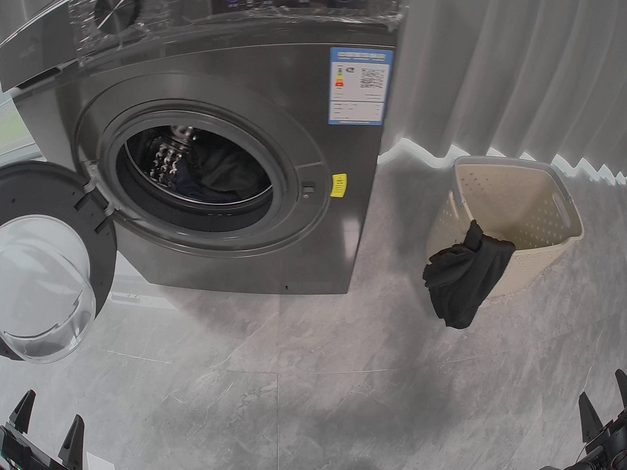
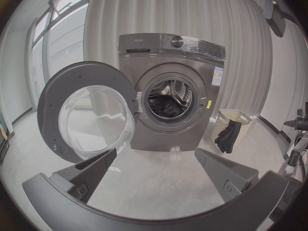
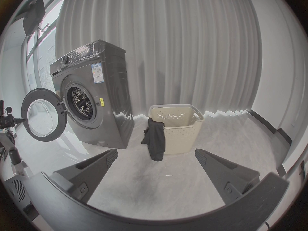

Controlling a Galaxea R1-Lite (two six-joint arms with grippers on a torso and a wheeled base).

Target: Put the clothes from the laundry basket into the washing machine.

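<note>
A grey front-loading washing machine (image 1: 215,132) stands with its round door (image 1: 46,262) swung wide open to the left. Dark clothes (image 1: 222,174) lie inside the drum. To its right a cream laundry basket (image 1: 516,217) stands on the floor, with a black garment (image 1: 467,272) draped over its near rim and hanging down outside. My left gripper (image 1: 47,425) is low at the near left, open and holding nothing. My right gripper (image 1: 606,409) is low at the near right, open too. In the wrist views the machine (image 2: 170,93) (image 3: 93,93), basket (image 2: 234,119) (image 3: 179,125) and garment (image 2: 228,137) (image 3: 155,138) stand well ahead of the open grippers (image 2: 154,164) (image 3: 154,164).
White curtains (image 1: 516,60) hang behind the basket and machine. Grey tiled floor (image 1: 294,373) lies open between me and both. The open door juts out over the floor at the left.
</note>
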